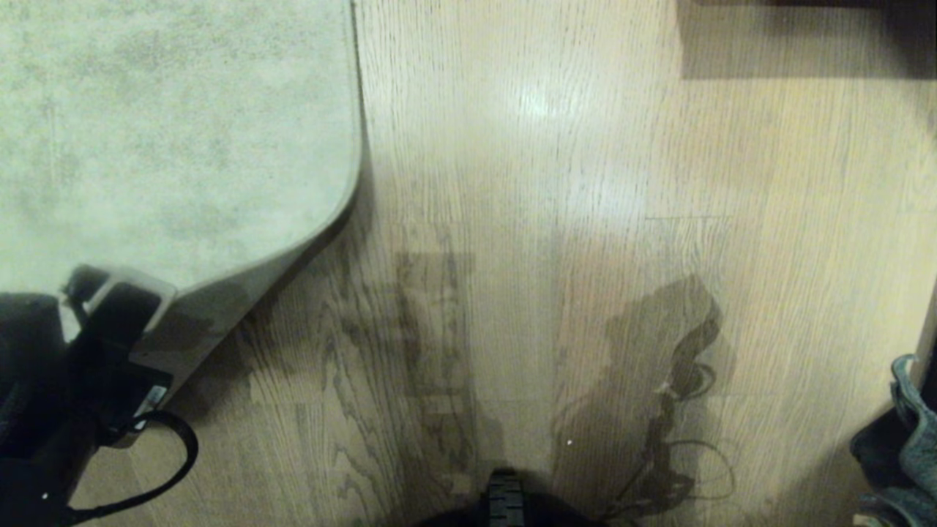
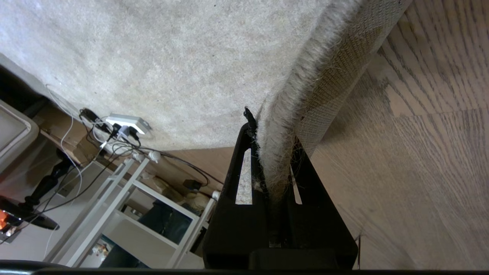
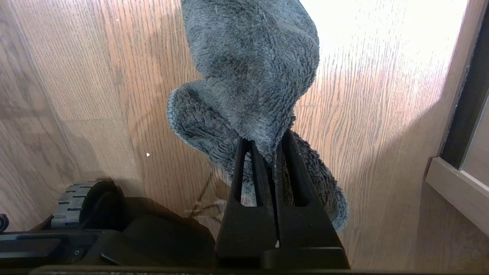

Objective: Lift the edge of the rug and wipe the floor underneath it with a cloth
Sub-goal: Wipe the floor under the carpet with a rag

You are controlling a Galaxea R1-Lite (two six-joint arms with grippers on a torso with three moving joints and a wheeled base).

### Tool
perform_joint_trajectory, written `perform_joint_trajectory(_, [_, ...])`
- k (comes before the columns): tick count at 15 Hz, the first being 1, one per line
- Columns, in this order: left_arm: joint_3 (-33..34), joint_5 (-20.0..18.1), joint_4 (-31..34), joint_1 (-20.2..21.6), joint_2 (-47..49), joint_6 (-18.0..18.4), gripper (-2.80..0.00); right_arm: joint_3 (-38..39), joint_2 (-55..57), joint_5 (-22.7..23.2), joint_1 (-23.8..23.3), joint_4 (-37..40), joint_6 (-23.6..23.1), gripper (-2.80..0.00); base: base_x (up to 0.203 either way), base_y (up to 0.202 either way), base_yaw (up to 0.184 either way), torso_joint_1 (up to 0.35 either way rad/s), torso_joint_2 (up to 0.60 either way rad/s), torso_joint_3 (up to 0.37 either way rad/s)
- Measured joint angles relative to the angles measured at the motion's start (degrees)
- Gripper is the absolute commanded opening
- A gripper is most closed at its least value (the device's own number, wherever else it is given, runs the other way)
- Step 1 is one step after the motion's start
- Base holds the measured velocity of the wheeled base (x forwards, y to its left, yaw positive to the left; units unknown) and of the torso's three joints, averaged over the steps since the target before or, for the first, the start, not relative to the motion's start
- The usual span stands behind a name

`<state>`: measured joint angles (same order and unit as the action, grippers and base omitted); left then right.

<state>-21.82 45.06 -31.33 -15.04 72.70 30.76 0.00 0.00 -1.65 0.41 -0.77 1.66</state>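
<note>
The pale grey-beige rug [image 1: 161, 132] covers the upper left of the head view, on light wood-grain floor [image 1: 556, 219]. Its near corner is raised off the planks, and the lifted rug edge [image 1: 293, 249] casts a shadow beneath it. My left gripper [image 2: 272, 133] is shut on the rug edge [image 2: 305, 76], pile on one side and grey mesh backing [image 2: 344, 65] on the other. At the far right, my right gripper [image 3: 267, 147] is shut on the dark grey-teal cloth [image 3: 252, 68], which hangs above the floor [image 3: 382, 114]. The cloth [image 1: 915, 432] also shows at the head view's right border.
A power strip [image 2: 126, 124] with cables and a white shelf unit [image 2: 126, 198] stand past the rug's far side. A base wheel [image 3: 76, 198] sits near the right arm. A pale frame [image 3: 454, 191] borders the floor on the right. Dark furniture [image 1: 805, 36] stands at the back right.
</note>
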Motion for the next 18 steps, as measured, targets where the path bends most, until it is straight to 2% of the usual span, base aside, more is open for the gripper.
perform_joint_trajectory(7, [1.79,0.01,-0.11,1.55,-0.68,-0.08,-2.80,0.00,0.00,-0.04,0.11,0.02,0.01,-2.80,0.001,0.023,-0.004,0.001,0.00,0.001])
perform_joint_trajectory(18, [2.91,-0.02,-0.24,2.07,-1.60,-0.69,-2.80,0.00,0.00,0.01,0.00,0.00,0.00,-2.80,0.000,0.193,-0.002,0.003,0.00,0.001])
